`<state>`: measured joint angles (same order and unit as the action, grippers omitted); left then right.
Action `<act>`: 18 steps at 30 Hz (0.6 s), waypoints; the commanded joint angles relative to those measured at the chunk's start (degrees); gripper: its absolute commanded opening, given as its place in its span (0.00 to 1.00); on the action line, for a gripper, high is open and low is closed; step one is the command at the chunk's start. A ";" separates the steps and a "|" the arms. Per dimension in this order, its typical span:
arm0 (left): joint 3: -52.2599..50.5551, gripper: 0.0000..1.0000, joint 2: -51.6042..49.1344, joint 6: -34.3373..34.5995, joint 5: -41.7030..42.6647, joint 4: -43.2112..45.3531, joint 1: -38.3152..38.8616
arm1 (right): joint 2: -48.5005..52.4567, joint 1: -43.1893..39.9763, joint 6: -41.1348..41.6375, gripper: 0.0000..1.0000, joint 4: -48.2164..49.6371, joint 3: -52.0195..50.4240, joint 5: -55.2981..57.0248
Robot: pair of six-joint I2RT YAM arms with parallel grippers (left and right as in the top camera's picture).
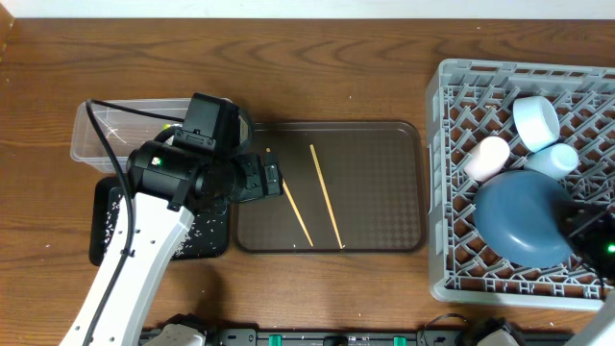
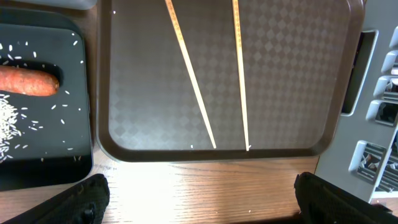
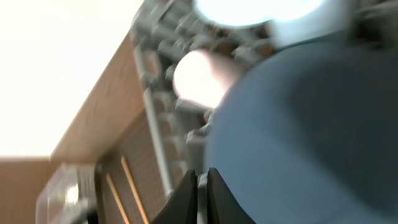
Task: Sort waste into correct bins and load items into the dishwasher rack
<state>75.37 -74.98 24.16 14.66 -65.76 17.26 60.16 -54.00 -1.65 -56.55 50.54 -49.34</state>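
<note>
Chopsticks [image 2: 191, 78] lie flat just ahead of the wide-open left gripper [image 2: 202, 193], thin enough to skid across the brown tray [image 2: 292, 74] or slip its pinch.

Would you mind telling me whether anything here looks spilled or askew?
Loose rice grains are scattered across the black tray around the carrot piece. The two chopsticks lie splayed, not parallel, on the brown tray. Nothing looks damaged.

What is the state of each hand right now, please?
Left hand: open, holding nothing.
Right hand: closed, at the rim of the blue plate; whether it grips the plate cannot be told.
</note>
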 commanded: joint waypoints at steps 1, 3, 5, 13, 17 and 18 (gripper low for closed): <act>1.14 0.98 0.39 -0.11 -0.33 -0.15 -0.31 | -3.69 7.30 -5.95 0.08 -1.92 1.16 -1.73; 1.14 0.98 0.39 -0.11 -0.33 -0.15 -0.31 | -5.35 12.13 -7.80 0.09 -1.95 1.16 -1.70; 1.14 0.98 0.39 -0.11 -0.33 -0.15 -0.31 | -6.78 17.66 -9.81 0.13 -1.31 1.16 -1.49; 1.14 0.98 0.39 -0.11 -0.35 -0.15 -0.31 | -7.39 36.17 -12.13 0.99 1.90 1.14 -0.48; 1.14 0.98 0.39 -0.11 -0.33 -0.15 -0.31 | -7.30 39.01 -12.15 0.99 1.86 1.14 0.31; 1.14 0.98 0.39 -0.11 -0.33 -0.15 -0.31 | -7.30 39.01 -12.13 0.99 1.86 1.14 0.44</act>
<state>75.37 -74.98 24.16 14.66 -65.76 17.26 52.86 -15.92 -12.62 -54.76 50.61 -49.25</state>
